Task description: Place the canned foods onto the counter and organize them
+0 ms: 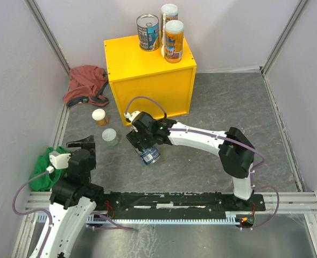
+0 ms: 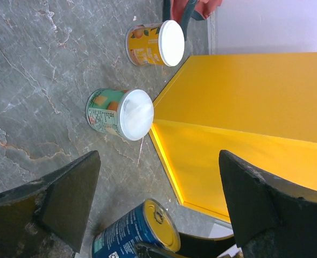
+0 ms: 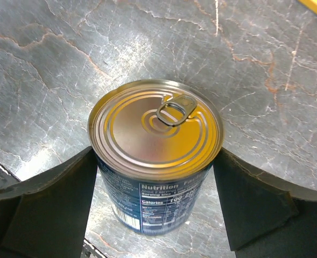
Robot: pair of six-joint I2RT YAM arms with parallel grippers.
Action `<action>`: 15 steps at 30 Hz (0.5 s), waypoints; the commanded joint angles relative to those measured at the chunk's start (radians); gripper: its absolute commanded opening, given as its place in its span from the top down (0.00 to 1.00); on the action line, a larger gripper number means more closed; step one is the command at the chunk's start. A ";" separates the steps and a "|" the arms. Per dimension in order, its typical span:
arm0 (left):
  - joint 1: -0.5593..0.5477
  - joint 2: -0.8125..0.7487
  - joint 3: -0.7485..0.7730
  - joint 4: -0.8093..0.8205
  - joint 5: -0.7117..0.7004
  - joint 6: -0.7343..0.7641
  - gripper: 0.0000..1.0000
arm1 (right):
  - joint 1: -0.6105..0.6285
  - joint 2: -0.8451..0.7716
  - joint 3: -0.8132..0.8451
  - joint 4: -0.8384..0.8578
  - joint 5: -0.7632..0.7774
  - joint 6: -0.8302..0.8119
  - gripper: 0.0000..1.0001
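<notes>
Straddling the blue tin [image 3: 155, 145], which is tilted off its base just before the counter [image 1: 127, 54], my right gripper [image 3: 157, 183] holds its jaws wide at the tin's sides. This looks like pickup 4 of 6. Next I need a firm squeeze, a lift over the counter's front edge, then the bare left half beside the 3 cans [image 1: 174, 37]. My left gripper [image 2: 158, 201] hangs open and empty near the 2 short cans [image 1: 99, 116].

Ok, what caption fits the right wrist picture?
Jaws flank a tilted blue-labelled tin with a ring-pull lid over the grey table.
</notes>
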 commanded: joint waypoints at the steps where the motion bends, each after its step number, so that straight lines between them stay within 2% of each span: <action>1: 0.000 0.019 -0.011 0.074 -0.008 0.026 0.04 | -0.004 -0.123 -0.029 0.171 0.037 0.002 0.63; 7: -0.001 0.021 -0.021 0.089 -0.009 0.041 0.04 | -0.004 -0.207 -0.150 0.243 0.084 0.001 0.64; 15: -0.001 0.023 -0.022 0.121 -0.012 0.095 0.04 | -0.004 -0.363 -0.398 0.395 0.182 -0.001 0.65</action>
